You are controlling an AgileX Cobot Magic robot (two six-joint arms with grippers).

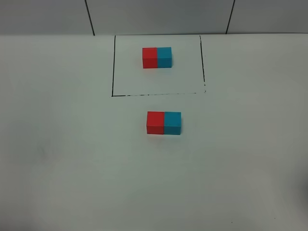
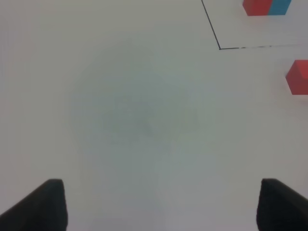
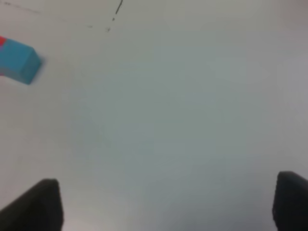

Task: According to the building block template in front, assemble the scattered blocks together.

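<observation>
The building block template (image 1: 157,57), a red and a cyan-blue cube joined, sits inside the black drawn rectangle (image 1: 113,72) at the back of the white table; it also shows in the left wrist view (image 2: 267,6). The scattered red cube (image 1: 155,122) and cyan-blue cube (image 1: 173,123) stand touching side by side in front of the frame, red on the left. The left wrist view shows the red cube (image 2: 298,77), the right wrist view the cyan-blue cube (image 3: 18,61). My left gripper (image 2: 156,204) and right gripper (image 3: 168,204) are open and empty over bare table, away from the cubes.
The white table (image 1: 72,168) spreads wide around the cubes. A grey panelled wall (image 1: 154,14) rises behind the table's far edge.
</observation>
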